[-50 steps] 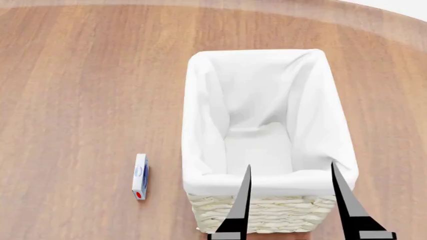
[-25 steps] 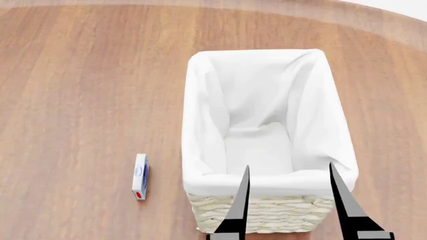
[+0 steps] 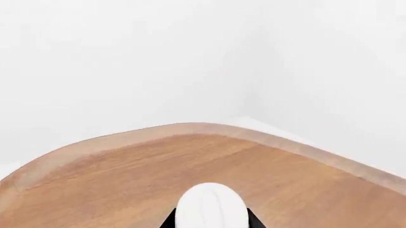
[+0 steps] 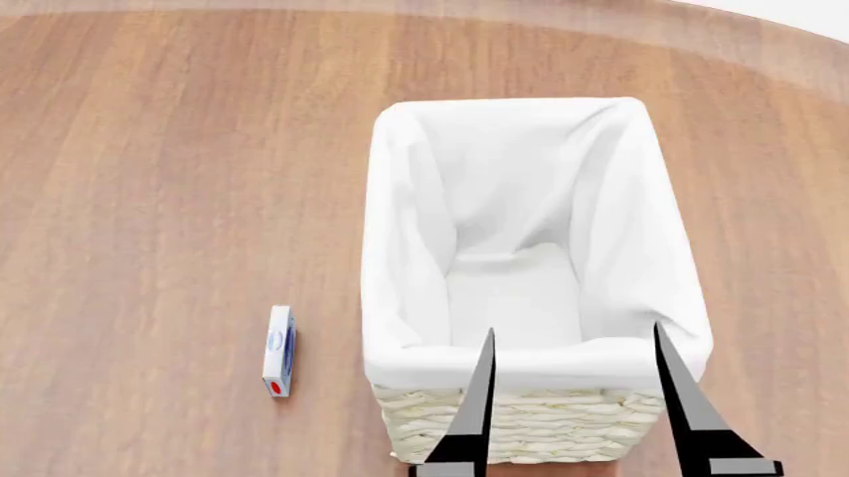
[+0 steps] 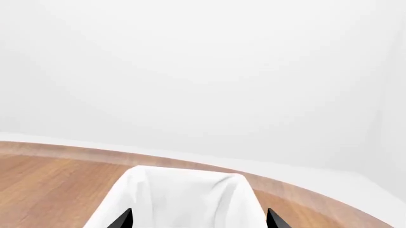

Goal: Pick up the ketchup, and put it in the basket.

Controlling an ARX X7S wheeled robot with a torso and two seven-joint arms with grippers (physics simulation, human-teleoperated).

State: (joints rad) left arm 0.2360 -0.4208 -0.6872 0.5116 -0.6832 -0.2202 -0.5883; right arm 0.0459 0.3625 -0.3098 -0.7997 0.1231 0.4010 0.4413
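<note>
Right gripper (image 4: 574, 338): dark tapered fingers spread wide, empty, tips over the near rim of the basket (image 4: 398, 248). The left wrist view shows a white cap (image 3: 210, 209) between dark edges; whether that gripper grips it cannot be told. Basket: rectangular cream wicker, white cloth liner, long axis pointing away from the robot. Small white box (image 4: 278, 350) lies well left on the wooden table (image 4: 159, 179).
</note>
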